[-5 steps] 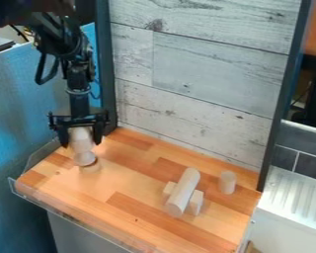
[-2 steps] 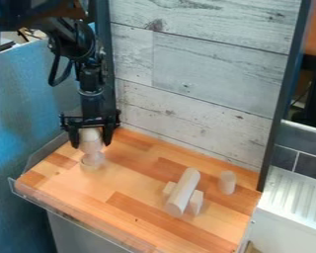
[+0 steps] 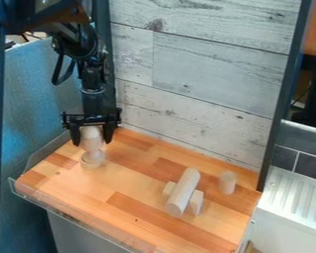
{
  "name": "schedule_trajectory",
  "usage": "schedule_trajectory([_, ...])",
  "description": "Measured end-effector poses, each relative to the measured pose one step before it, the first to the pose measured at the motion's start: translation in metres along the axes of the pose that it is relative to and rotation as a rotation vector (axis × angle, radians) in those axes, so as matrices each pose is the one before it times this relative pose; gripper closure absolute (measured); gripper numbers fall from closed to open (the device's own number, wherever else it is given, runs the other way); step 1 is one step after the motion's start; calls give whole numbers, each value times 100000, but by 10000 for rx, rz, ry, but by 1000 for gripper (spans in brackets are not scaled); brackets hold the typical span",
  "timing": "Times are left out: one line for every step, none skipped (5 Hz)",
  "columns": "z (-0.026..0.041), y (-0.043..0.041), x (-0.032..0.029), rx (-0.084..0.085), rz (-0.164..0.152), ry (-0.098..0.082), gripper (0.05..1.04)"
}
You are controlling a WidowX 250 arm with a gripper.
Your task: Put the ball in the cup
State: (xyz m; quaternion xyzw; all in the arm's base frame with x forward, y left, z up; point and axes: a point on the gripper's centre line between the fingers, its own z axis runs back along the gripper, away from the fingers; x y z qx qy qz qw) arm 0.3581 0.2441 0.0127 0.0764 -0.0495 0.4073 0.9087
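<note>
At the left of the board, my gripper (image 3: pixel 92 136) hangs pointing down, shut on a pale wooden piece (image 3: pixel 91 139). This piece has a rounded upper body, a narrow waist and a rounder lower end. Its lower end is over a short pale round item (image 3: pixel 91 163), perhaps the cup, on the board's left part. I cannot tell whether the two touch, or which rounded part is the ball.
On the wooden board (image 3: pixel 131 183), a pale cylinder (image 3: pixel 182 193) lies across small blocks (image 3: pixel 196 201) right of centre. A short upright cylinder (image 3: pixel 227 182) stands farther right. A clear lip (image 3: pixel 61 209) edges the front, and a plank wall (image 3: pixel 200 94) rises behind.
My gripper has shifted a little to the right, carrying the wooden piece with it. The piece's lower end is now more squarely above the short round item, which has stayed about where it was.
</note>
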Motion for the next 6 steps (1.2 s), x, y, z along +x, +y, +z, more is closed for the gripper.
schedule_trajectory([-19,173,-20,-119,-38,92,195])
schedule_trajectory([-83,378,46,-184,31,87,164])
schedule_trajectory([-281,498,-24,-42,-40,12,79])
schedule_trajectory([-301,25,-806,-219,-215,148,82])
schedule_trajectory([2447,135,515,-561,-6,-406,83])
schedule_trajectory([2107,-126,145,-663,-70,-137,83])
